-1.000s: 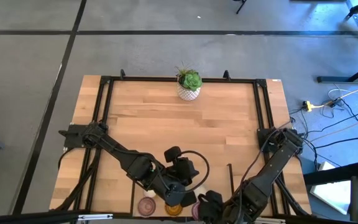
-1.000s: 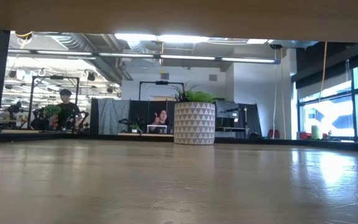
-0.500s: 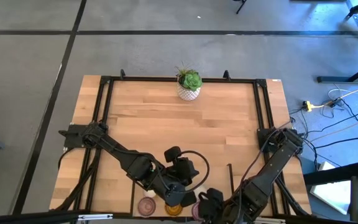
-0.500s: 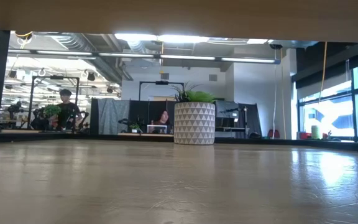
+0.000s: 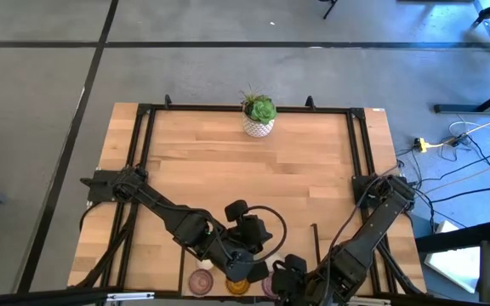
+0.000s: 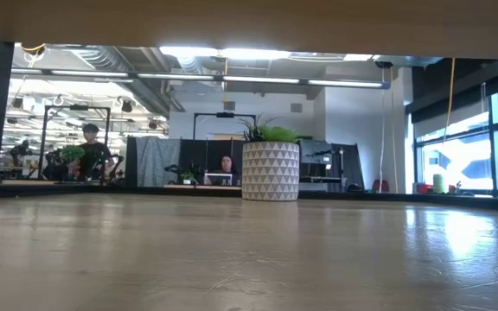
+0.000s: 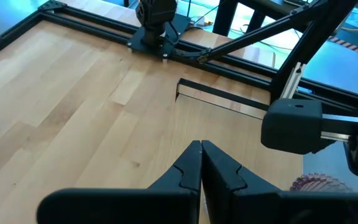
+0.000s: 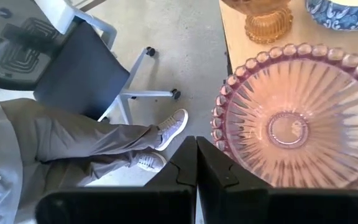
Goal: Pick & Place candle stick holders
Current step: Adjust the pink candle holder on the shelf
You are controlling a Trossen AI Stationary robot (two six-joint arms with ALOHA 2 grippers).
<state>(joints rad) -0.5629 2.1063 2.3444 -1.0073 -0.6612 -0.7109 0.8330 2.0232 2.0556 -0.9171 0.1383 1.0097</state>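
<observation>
high view: right tool (image 5: 284, 270), fingers together and empty, slightly farther over pink holder (image 8: 291, 130) than before

A pale wooden slatted worktop (image 5: 253, 178) framed by black rails fills the middle; a green leafy plant in a white patterned pot (image 5: 259, 116) stands at twelve o'clock on its far edge; the dark left arm reaches in from nine o'clock, its end effector (image 5: 243, 263) near six o'clock above an amber glass holder (image 5: 236, 286); a purplish-pink glass holder (image 5: 201, 281) lies just beside that, towards seven; the right arm's end effector (image 5: 284, 276) sits close by at the near edge.
</observation>
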